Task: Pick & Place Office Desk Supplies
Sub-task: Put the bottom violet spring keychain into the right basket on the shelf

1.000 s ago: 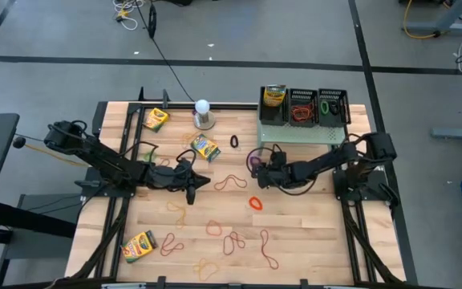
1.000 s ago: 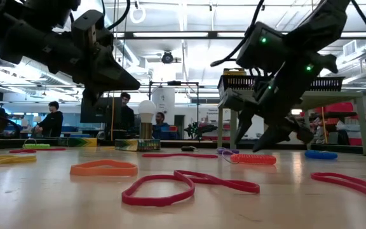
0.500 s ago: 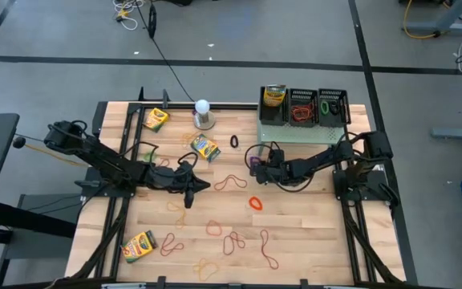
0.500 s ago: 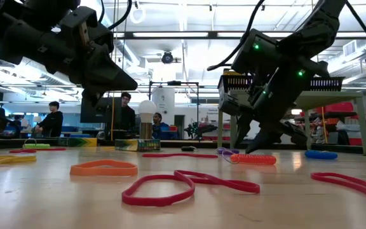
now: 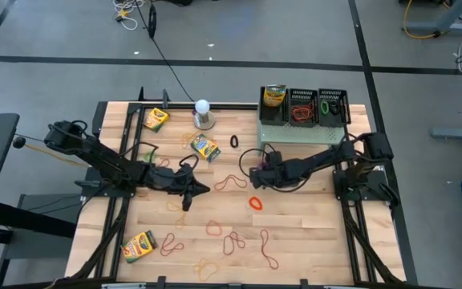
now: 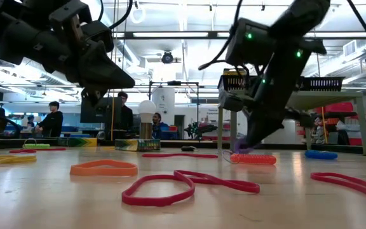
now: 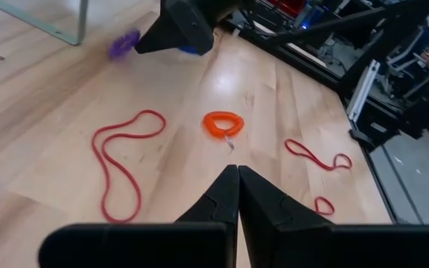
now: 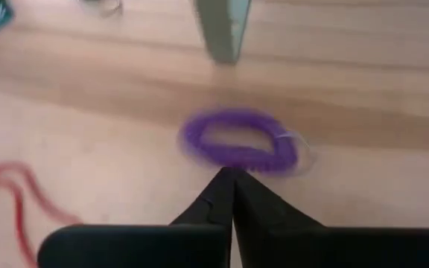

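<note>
Right tool (image 8: 231,176) pinched at purple loop (image 8: 237,138)

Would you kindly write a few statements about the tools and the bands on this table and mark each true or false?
1. The right tool is shut, its tips at the edge of the purple coil band. True.
2. The left tool is wide open. False: its fingers are pressed together.
3. An orange coil band lies on the table ahead of the left tool. True.
4. The white ball lamp stands inside a black basket. False: it stands on the table, apart from the baskets.
5. One crayon box sits up on the riser beside the black baskets. True.
</note>
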